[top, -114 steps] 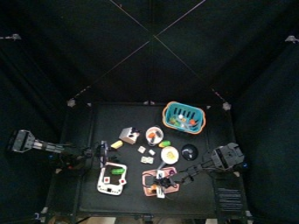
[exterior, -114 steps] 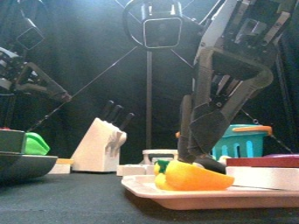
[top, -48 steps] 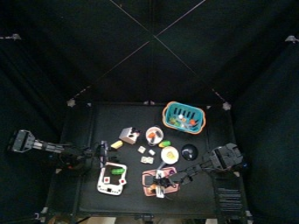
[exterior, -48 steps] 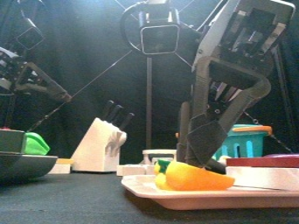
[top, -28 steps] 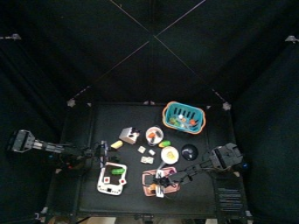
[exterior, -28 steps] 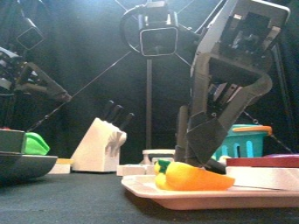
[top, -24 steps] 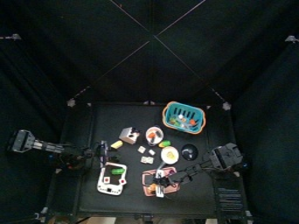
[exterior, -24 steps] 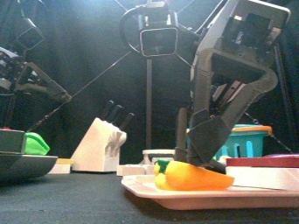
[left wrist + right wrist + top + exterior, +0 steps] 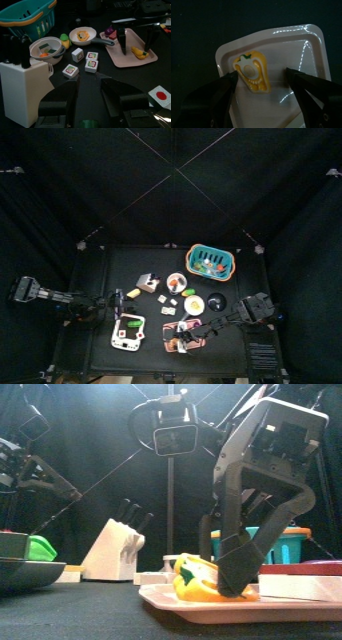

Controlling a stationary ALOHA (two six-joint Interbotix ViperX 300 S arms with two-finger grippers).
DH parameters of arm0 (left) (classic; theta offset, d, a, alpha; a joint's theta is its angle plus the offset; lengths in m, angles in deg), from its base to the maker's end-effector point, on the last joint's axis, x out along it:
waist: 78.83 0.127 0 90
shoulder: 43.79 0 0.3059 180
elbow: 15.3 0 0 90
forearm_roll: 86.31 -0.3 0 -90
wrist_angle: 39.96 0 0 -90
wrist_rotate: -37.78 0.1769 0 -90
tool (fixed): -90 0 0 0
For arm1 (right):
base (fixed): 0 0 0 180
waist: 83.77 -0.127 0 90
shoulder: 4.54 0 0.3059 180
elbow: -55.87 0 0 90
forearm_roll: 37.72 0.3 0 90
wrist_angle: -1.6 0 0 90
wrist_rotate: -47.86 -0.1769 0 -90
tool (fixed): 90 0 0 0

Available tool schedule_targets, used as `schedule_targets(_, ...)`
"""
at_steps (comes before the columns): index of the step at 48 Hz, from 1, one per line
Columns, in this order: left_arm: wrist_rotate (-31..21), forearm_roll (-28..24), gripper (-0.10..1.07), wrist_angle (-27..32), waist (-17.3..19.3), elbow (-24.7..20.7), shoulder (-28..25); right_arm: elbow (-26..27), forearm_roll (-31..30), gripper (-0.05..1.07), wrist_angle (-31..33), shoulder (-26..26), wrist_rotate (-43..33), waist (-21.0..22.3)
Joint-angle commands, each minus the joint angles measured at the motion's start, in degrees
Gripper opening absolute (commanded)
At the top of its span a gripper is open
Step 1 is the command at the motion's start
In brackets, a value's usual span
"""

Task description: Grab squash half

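Looking straight down, the right claw (image 9: 183,334) hangs over a pink tray (image 9: 170,341) near the front of the black surface (image 9: 241,263), while the left claw (image 9: 118,306) rests off to the other side, by a knife block (image 9: 128,335).

From the front edge, the right claw (image 9: 230,580) points down with its jaws spread wide, and the yellow squash half (image 9: 195,579) stands tilted on the tray (image 9: 287,608) just beside one fingertip; whether they touch cannot be told.

The left wrist camera shows the left claw (image 9: 88,90) released and holding nothing, well apart from the tray (image 9: 128,51).

The right wrist camera shows the right claw (image 9: 261,77) spread open, its jaws on either side of the squash half (image 9: 252,75), which lies between them on the tray (image 9: 298,47).
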Motion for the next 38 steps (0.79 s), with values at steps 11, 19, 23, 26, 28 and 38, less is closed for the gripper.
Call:
schedule_targets(11, 0.0, 0.0, 0.74, -0.2, -0.2, -0.4, 0.0, 2.0, -1.2, 0.95, 0.4, -0.2, 0.3, 0.0)
schedule_targets(19, 0.0, 0.0, 0.74, -0.2, -0.1, -0.4, -0.1, 1.9, -1.3, 0.8, 0.5, -0.2, 0.0, 0.0)
schedule_targets(23, 0.0, 0.0, 0.74, -0.3, -0.1, -0.4, -0.1, 2.1, -1.4, 0.73, 0.8, -0.5, 0.1, 0.0)
schedule_targets(26, 0.0, 0.0, 0.74, -0.2, -0.2, -0.4, -0.1, 2.2, -1.6, 0.7, 0.9, -0.8, -0.1, 0.0)
schedule_targets(28, 0.0, 0.0, 0.74, -0.2, -0.1, -0.4, 0.0, 2.4, -1.8, 0.69, 0.8, -1.1, -0.1, 0.1)
schedule_targets(38, 0.0, 0.0, 0.74, -0.2, -0.2, -0.4, 0.0, 2.6, -2.4, 0.69, 0.7, -3.7, -0.3, 0.4)
